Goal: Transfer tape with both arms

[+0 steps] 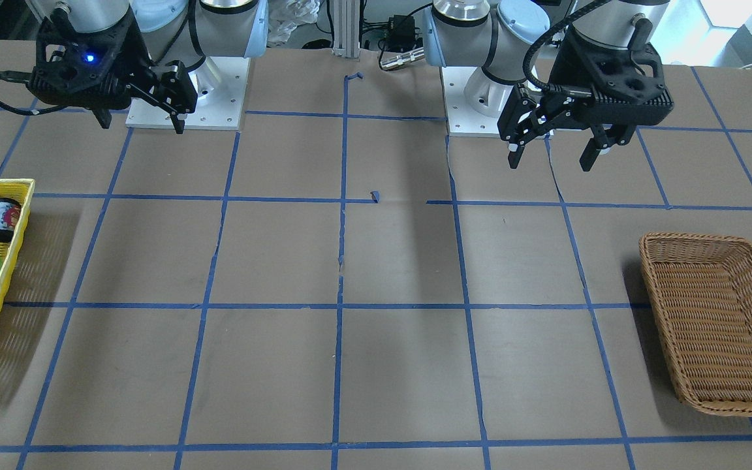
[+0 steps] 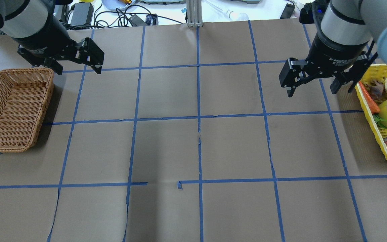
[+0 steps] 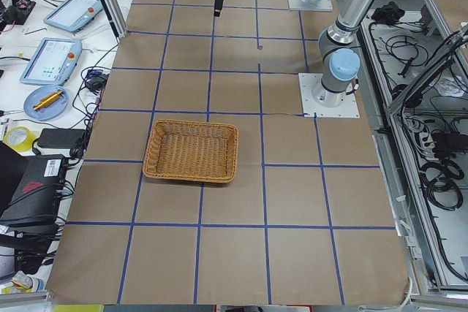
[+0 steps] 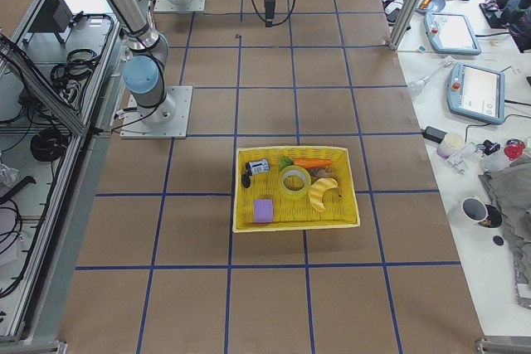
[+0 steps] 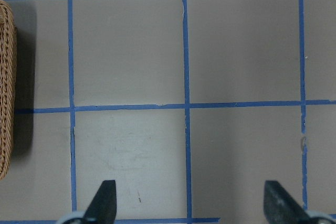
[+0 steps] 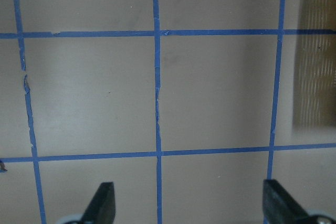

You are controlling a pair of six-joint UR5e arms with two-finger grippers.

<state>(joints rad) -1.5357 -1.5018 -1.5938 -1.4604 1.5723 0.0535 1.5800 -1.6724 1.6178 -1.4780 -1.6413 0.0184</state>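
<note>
Two grippers are being counted, each being held wide open with nothing between the fingers. The left gripper (image 2: 79, 69) is being hung over the paper at upper left of the overhead frame, just past the far corner of the wicker basket (image 2: 44, 104). The right gripper (image 2: 311, 92) is being hung at upper right, just beside the yellow basket (image 2: 375, 127) and not over it. (Sides are being flipped in the front-facing view: left gripper (image 1: 551, 163) upper right, right gripper (image 1: 141, 125) upper left.) In both wrist views only fingertips (image 5: 105, 203) are being shown, far apart in the bottom corners.

The tape (image 2: 386, 116) is being left lying flat in the yellow basket at the right edge of the overhead frame, touched by neither gripper. In the exterior right view it (image 4: 283, 181) is being seen mid-frame, just beside the carrot (image 4: 313, 162) and the banana (image 4: 323, 192).

Being counted: two baskets, one tape roll, one carrot, one banana, one purple block (image 4: 264, 210), one small can (image 4: 257, 167).

The wicker basket is being cut by the overhead frame's left edge, the yellow one by its right edge. Between them the table (image 2: 233, 148) is being shown as brown paper under blue grid lines (image 2: 198, 101), several squares across.
</note>
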